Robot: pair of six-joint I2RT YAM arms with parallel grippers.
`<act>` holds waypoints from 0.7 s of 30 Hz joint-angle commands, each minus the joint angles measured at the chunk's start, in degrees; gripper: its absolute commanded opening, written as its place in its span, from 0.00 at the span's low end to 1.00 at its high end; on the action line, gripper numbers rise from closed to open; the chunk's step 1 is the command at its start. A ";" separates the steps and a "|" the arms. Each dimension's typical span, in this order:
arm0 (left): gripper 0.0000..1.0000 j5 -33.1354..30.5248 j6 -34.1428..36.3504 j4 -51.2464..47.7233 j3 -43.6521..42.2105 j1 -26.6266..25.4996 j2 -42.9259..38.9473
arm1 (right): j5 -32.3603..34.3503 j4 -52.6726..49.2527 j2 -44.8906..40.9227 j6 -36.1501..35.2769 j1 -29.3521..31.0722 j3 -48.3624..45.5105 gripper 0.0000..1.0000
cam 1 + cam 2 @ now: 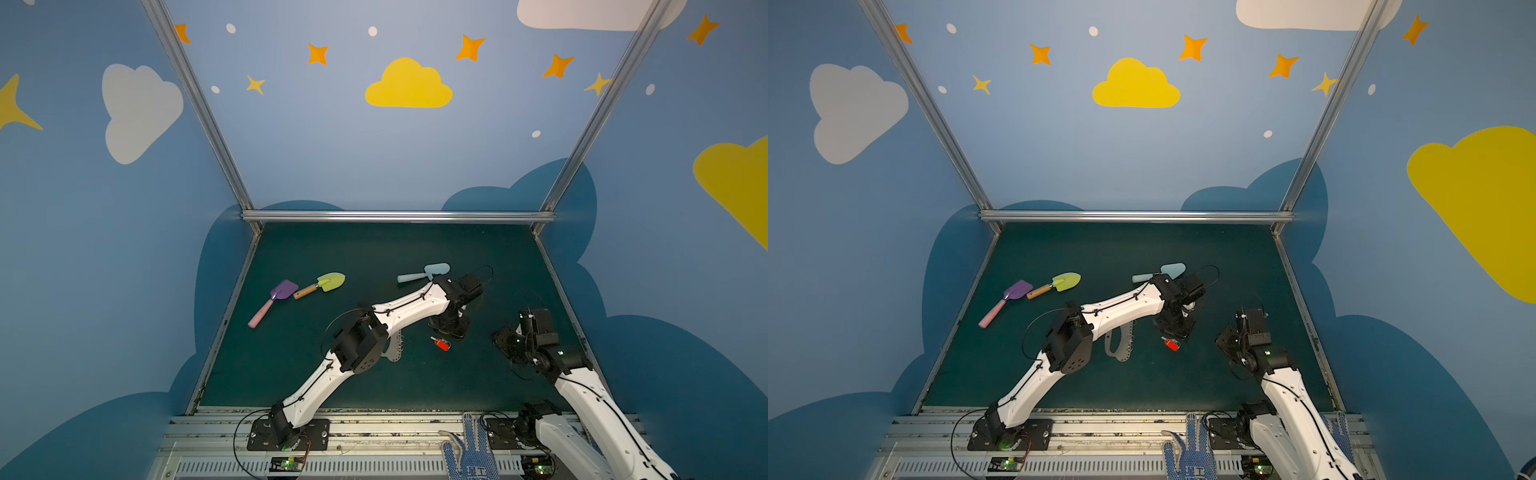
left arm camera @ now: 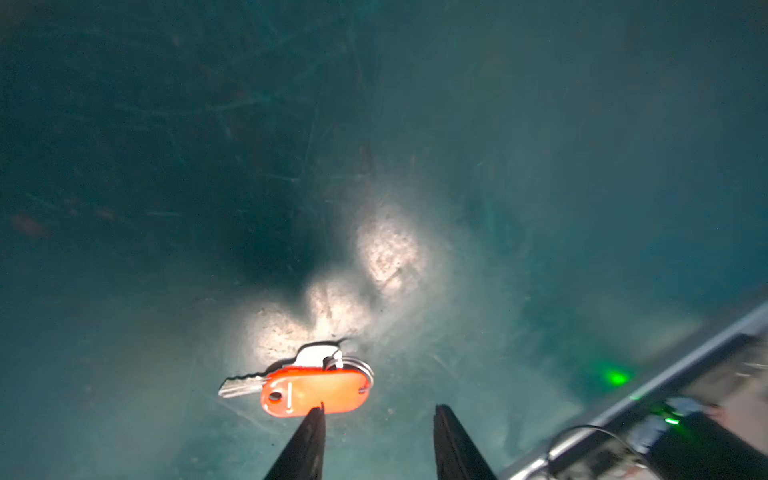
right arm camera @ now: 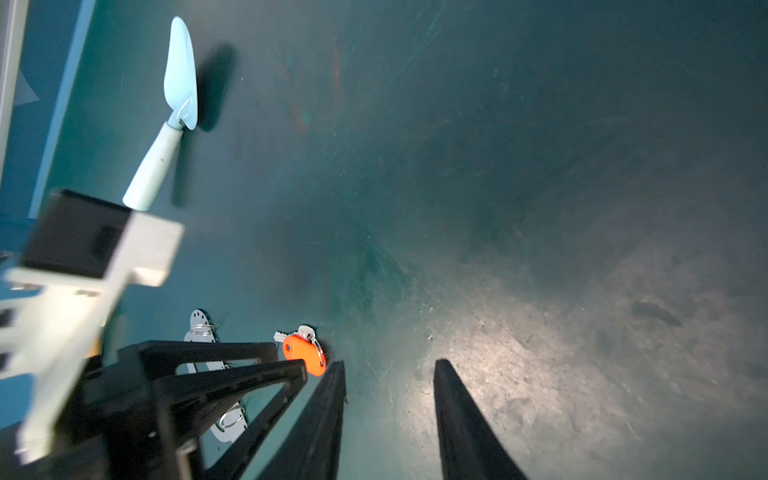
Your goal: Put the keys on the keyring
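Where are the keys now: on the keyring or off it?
Off. The keys lie loose on the mat, apart from the keyring; the left gripper is open next to them, holding nothing.

Top views look down on the whole mat [image 1: 374, 249]; close wrist views share the keys [image 2: 316, 392].

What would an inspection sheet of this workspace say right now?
Surface: dark green mat, scuffed.
Job's things: keys lying flat on the mat, apart from the keyring, which is partly hidden under the left arm.
Clutter: purple shovel, green shovel, light blue shovel, all lying flat.
Grippers: left gripper open, empty, by the keys; right gripper open, empty.
Cables: black cable loops, clear of the keys.
Surroundings: blue walls with clouds and stars, aluminium frame, dotted blue glove on the front rail.
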 commanded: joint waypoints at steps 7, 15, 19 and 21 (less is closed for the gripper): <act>0.43 -8.06 2.33 -14.59 12.80 -2.05 8.74 | -0.78 -3.28 -3.28 -0.43 -3.11 -1.00 0.39; 0.30 -8.33 3.50 -15.65 14.21 -2.87 11.01 | -1.73 -3.80 -3.58 -0.90 -4.81 -0.73 0.38; 0.22 -9.36 3.63 -15.65 13.81 -2.86 9.97 | -2.56 -3.38 -3.60 -0.45 -5.15 -1.17 0.38; 0.17 -9.55 3.67 -15.03 13.19 -2.91 9.27 | -2.88 -3.11 -3.58 -0.42 -5.23 -1.39 0.38</act>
